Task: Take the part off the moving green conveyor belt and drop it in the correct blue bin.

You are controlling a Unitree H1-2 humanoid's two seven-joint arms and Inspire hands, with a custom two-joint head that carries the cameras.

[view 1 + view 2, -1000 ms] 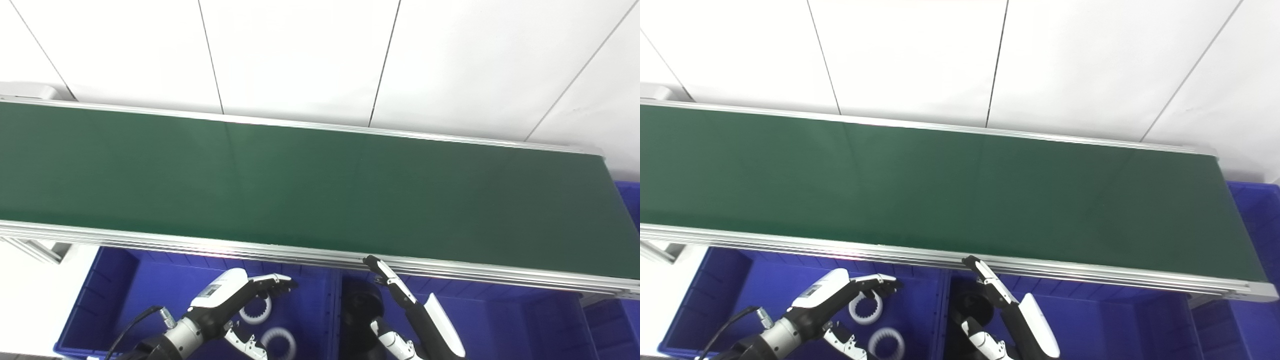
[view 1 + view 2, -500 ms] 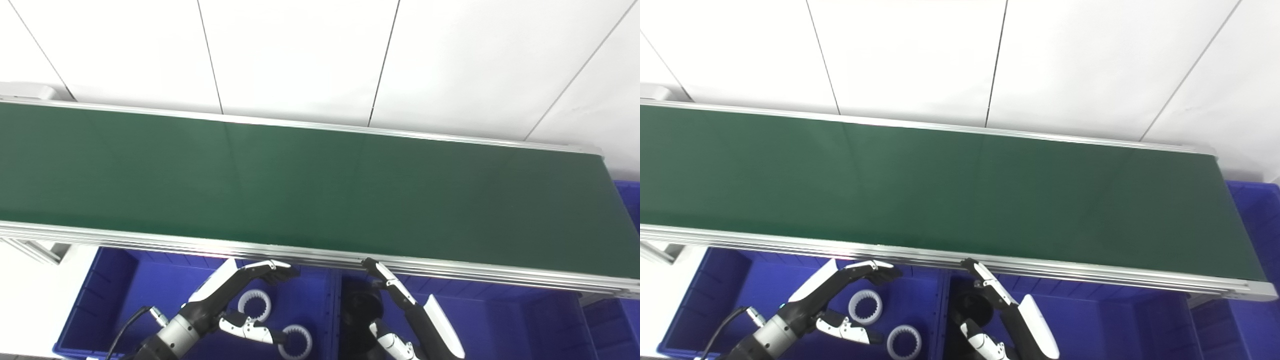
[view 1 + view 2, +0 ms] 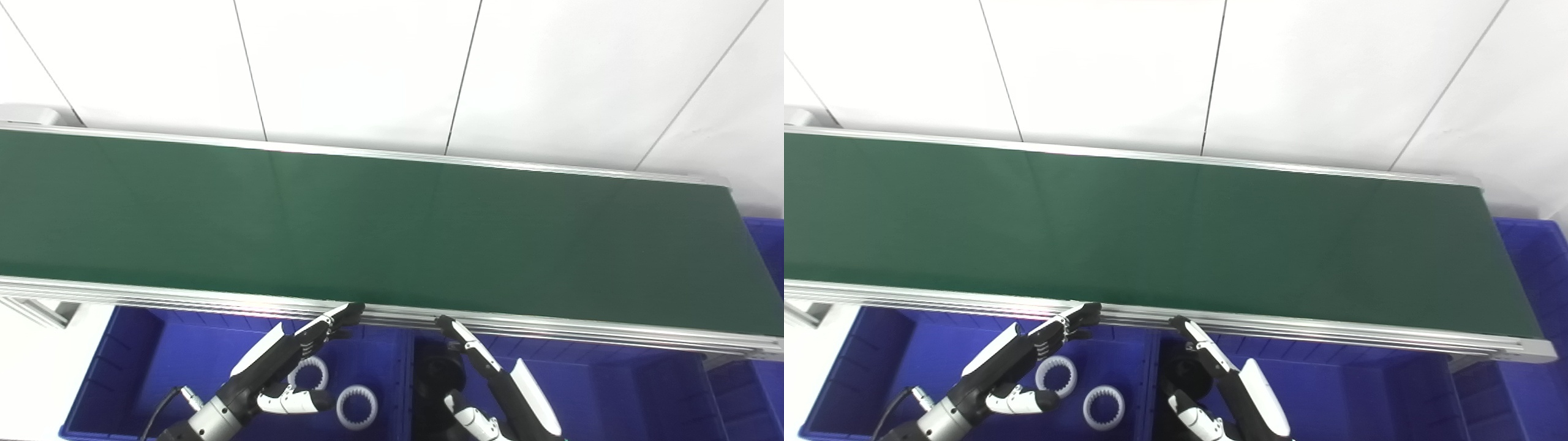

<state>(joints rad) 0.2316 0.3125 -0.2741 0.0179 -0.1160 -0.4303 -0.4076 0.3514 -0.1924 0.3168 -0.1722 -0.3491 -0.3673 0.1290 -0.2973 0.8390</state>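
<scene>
The green conveyor belt [image 3: 380, 233] runs across the picture and carries no part. My left hand [image 3: 278, 361] is open and empty over the left blue bin [image 3: 116, 373], its fingertips near the belt's front rail. Two white toothed rings [image 3: 357, 407] lie in that bin. My right hand [image 3: 484, 373] is open and empty over the middle blue bin [image 3: 612, 398], fingers stretched toward the rail. A black round part [image 3: 440, 375] lies in that bin beside the right hand.
The belt's aluminium front rail [image 3: 551, 327] stands between the hands and the belt. Another blue bin [image 3: 765, 245] sits past the belt's right end. A white panelled wall [image 3: 367, 61] is behind the belt.
My left hand has opened and stretched its fingers up to the front rail. The second white ring now lies free in the left bin. The right hand has hardly moved. The camera shifted slightly.
</scene>
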